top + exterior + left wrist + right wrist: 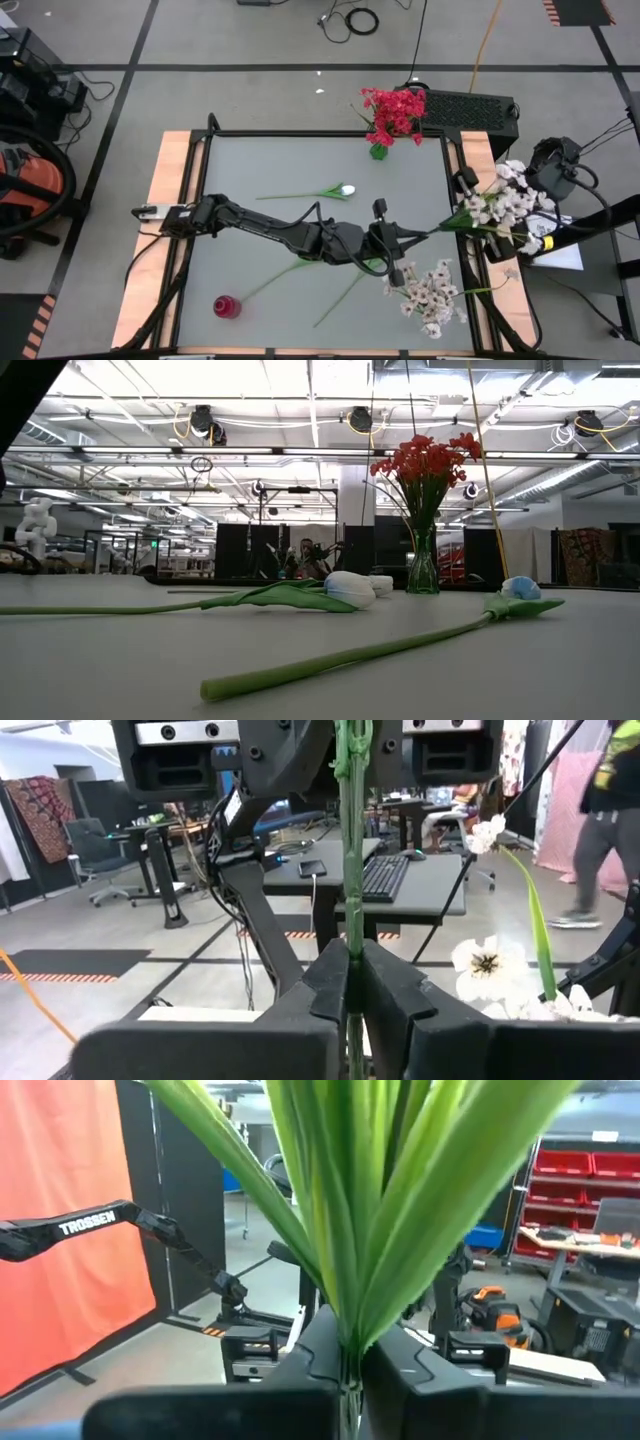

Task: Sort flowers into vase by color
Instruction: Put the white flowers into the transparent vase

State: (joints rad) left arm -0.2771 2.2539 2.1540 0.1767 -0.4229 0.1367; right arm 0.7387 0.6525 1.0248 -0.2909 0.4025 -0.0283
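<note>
Claws (350, 982) pinching pink-white spray (500, 205)

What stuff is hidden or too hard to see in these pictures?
- High view: part of the table is covered by the arm's dark body.
- High view: the right tool is buried among the pale flowers.
- Right wrist view: green leaves fill the picture, so no blossoms show.
- Low view: neither tool shows; the vase of red flowers is far off.
</note>
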